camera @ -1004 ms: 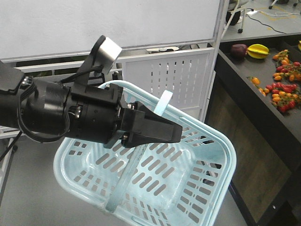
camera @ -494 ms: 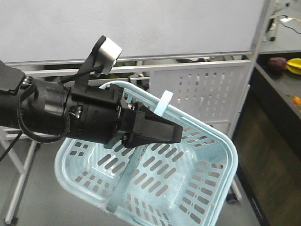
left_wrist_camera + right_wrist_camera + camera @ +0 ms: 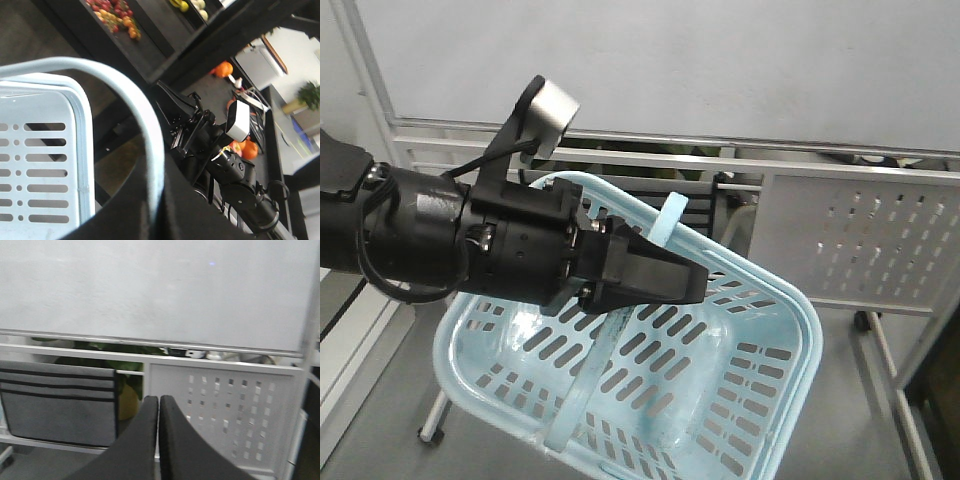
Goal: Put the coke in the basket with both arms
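Coke can: not in any view. Not in the part of the basket (image 3: 455, 330) that shows, and not in either gripper. So the pick is not yet done, as I read it.

The basket is light blue and slotted. It hangs clear of the floor, tilted, with its open side toward the front camera. The swing handle (image 3: 670, 215) runs up into the left gripper (image 3: 695, 283), whose wedge fingers are clamped on it. That hold looks like the reason for the tilt, since the basket swings from one point on the strap. The left wrist view agrees: the handle (image 3: 145, 125) arcs close past the lens and disappears into the dark gripper body at the bottom, with the basket wall (image 3: 50, 105) just beside it.

My guess is that the left arm carries the basket with its mouth open as a drop target, which leaves the other arm free for the can.

The right gripper (image 3: 159, 399) has its fingers pressed together with nothing between them. It points at a whiteboard stand with a perforated panel (image 3: 225, 410) and a grey pocket organiser (image 3: 57, 405). From the left wrist view the right arm (image 3: 225, 170) sits beyond the basket, apart from it, with a boxy silver-white housing (image 3: 237, 120) on its bracket. A dark shelf with fruit (image 3: 115, 20) lies behind.

Next, probably: find the can and spread the right fingers for it.
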`<state>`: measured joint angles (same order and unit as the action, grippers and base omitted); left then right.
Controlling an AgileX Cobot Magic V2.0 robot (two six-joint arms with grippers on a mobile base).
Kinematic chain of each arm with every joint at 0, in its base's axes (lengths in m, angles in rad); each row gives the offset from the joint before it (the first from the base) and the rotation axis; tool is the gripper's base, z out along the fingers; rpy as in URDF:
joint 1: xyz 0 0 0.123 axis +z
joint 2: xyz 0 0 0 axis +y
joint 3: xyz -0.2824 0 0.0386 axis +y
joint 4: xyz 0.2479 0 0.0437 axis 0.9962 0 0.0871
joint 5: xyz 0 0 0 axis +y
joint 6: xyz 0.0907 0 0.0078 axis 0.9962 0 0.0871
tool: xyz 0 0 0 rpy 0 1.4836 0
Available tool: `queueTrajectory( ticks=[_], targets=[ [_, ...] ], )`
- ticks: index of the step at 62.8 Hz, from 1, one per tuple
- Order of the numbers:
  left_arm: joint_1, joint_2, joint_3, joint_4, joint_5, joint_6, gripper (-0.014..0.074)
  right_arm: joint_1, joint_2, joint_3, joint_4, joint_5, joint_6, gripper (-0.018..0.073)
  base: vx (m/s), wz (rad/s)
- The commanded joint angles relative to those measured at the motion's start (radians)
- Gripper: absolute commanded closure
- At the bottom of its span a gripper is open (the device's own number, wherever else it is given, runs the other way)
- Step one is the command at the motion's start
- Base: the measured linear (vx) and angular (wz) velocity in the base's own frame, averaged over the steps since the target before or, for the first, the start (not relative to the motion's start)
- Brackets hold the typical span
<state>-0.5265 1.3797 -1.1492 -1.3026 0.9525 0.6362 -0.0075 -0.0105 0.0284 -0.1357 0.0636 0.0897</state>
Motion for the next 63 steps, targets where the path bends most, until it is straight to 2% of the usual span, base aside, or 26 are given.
queueTrajectory(
  ticks=[1, 63],
  targets=[
    [-0.004, -0.038, -0.026, -0.078, 0.000, 0.009, 0.0603, -0.008, -0.018, 0.010, -0.005, -0.071, -0.008, 0.0565, 0.11, 0.47],
    [-0.004, -0.038, -0.026, -0.078, 0.000, 0.009, 0.0603, -0.008, -0.018, 0.010, -0.005, -0.071, -0.008, 0.0565, 0.10, 0.40]
  ],
)
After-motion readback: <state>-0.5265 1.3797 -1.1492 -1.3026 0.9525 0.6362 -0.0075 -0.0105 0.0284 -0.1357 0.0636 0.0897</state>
